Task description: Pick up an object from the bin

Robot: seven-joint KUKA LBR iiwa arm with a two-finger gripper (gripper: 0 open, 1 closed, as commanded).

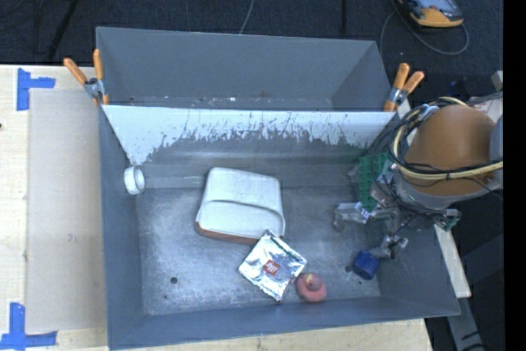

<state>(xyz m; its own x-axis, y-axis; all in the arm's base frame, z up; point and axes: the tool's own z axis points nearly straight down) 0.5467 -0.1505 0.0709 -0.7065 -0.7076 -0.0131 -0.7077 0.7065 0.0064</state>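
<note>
Gripper (pixel 371 231): low on the right side of the bin (pixel 246 82); I cannot tell if it is wide or narrow.
Small blue block (pixel 364 264): on the floor just beside it.
Further left: pink ball (pixel 311 287), foil packet (pixel 272 265), white pad (pixel 242 205), white cap (pixel 133 179).

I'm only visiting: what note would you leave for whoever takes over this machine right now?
Claw: open, empty, low at the right side of the bin.
Blue block lies nearest it, toward the front wall; pink ball and foil packet front middle; white pad centre; white roll by left wall.
Done: nothing picked yet.
Left: close on one thing, lift it out.
</note>
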